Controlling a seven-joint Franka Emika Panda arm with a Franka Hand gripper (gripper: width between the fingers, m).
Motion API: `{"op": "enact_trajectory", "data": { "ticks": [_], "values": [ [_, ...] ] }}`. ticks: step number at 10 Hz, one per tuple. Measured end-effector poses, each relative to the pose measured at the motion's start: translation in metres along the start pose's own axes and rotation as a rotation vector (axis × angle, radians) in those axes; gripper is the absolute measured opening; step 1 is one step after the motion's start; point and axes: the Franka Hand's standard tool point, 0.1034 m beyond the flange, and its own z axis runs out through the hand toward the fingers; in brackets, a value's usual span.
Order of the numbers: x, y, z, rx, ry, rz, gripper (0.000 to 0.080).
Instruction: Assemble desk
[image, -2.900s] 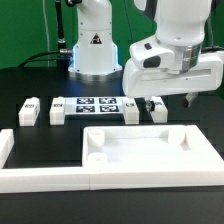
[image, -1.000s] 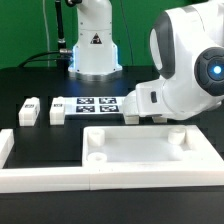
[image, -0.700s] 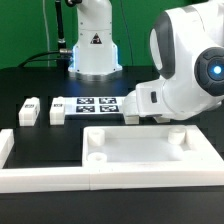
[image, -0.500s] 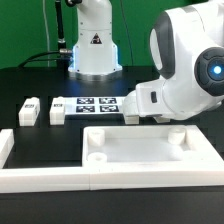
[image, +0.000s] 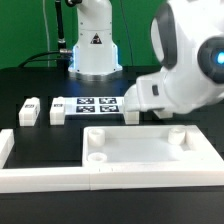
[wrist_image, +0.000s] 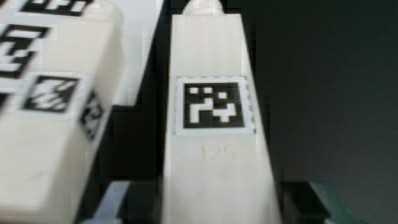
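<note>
A white desk leg (wrist_image: 217, 120) with a square black-and-white tag fills the wrist view. My gripper (wrist_image: 214, 200) is shut on it, one finger (wrist_image: 118, 200) on each long side. A second tagged leg (wrist_image: 54, 100) lies close beside it, and it shows in the exterior view (image: 130, 113) at the edge of my arm (image: 185, 80). There the arm's white body hides the jaws and most of the held leg. The rimmed white tabletop (image: 150, 152) lies in front. Two more legs (image: 29, 110) (image: 58, 110) lie at the exterior view's left.
The marker board (image: 97, 105) lies flat between the legs, in front of the robot base (image: 95, 45). White L-shaped border rails (image: 50, 178) run along the near edge and the exterior view's left of the black table.
The jaws have closed from wide open onto the leg. In the last half second the arm's body has shifted slightly in the exterior view.
</note>
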Motion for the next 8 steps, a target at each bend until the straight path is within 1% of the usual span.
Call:
{"op": "enact_trajectory", "data": {
  "ticks": [1, 3, 4, 5, 6, 7, 8],
  "values": [
    [-0.013, 0.002, -0.028, -0.001, 0.039, -0.035, 0.0290],
    [-0.034, 0.004, -0.063, 0.000, 0.092, -0.040, 0.0290],
    [-0.031, 0.003, -0.061, -0.001, 0.106, -0.041, 0.0290],
    [-0.024, 0.003, -0.059, 0.001, 0.126, -0.041, 0.0290],
    [-0.020, 0.002, -0.066, 0.002, 0.203, -0.040, 0.0290],
    [-0.019, 0.001, -0.071, 0.002, 0.287, -0.039, 0.0290],
    [-0.024, 0.002, -0.081, 0.004, 0.340, -0.039, 0.0290]
  ]
}}
